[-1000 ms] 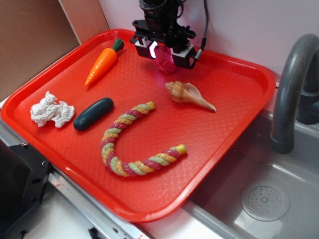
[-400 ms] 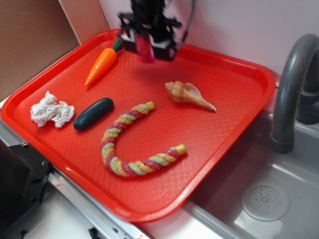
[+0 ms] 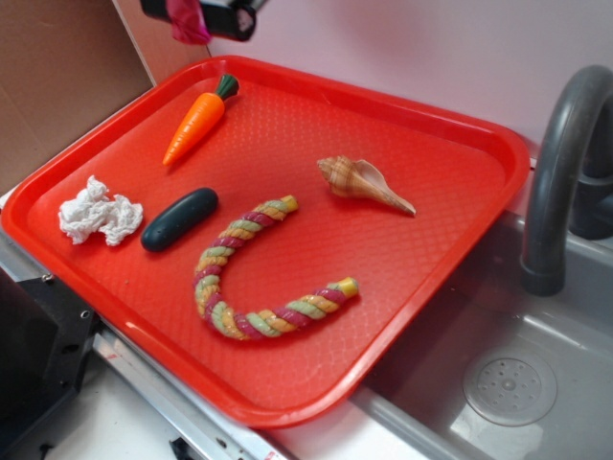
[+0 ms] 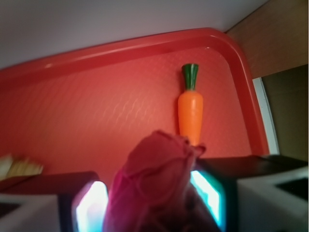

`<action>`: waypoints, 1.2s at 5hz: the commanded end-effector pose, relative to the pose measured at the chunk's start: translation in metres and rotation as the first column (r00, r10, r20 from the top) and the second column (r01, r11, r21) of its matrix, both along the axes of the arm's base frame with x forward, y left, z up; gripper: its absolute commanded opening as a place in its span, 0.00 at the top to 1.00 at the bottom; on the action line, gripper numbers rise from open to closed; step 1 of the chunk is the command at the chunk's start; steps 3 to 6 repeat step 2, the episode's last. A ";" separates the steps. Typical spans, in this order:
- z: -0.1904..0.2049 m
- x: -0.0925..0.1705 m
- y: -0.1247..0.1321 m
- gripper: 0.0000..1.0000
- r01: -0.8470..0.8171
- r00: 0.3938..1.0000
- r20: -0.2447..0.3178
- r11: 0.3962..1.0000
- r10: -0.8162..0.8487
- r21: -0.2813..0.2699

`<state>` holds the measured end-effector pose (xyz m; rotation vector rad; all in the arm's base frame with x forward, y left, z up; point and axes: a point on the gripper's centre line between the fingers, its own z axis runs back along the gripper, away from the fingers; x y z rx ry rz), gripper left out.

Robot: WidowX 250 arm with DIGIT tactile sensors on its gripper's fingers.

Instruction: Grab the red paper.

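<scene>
Paper first: the red paper (image 4: 157,186) is pinched in my hand (image 3: 206,13), which is closed on it high above the far left corner of the red tray (image 3: 450,287). Below lie the toy carrot (image 3: 198,119), seashell (image 3: 364,183) and white paper wad (image 3: 99,212).

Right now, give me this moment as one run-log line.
gripper: shut on red paper | position: raised above tray far corner | carrot, shell, rope on tray

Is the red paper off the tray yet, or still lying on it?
Off. The red paper hangs in the gripper, clear above the tray; the wrist view shows it pinched between the fingers.
</scene>
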<state>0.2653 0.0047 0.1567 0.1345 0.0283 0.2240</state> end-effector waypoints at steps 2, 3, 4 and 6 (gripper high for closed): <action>0.045 -0.022 -0.027 1.00 0.199 0.980 0.038 0.978 -0.197 -0.060; 0.045 -0.022 -0.027 1.00 0.199 0.980 0.038 0.978 -0.197 -0.060; 0.045 -0.022 -0.027 1.00 0.199 0.980 0.038 0.978 -0.197 -0.060; 0.045 -0.022 -0.027 1.00 0.199 0.980 0.038 0.978 -0.197 -0.060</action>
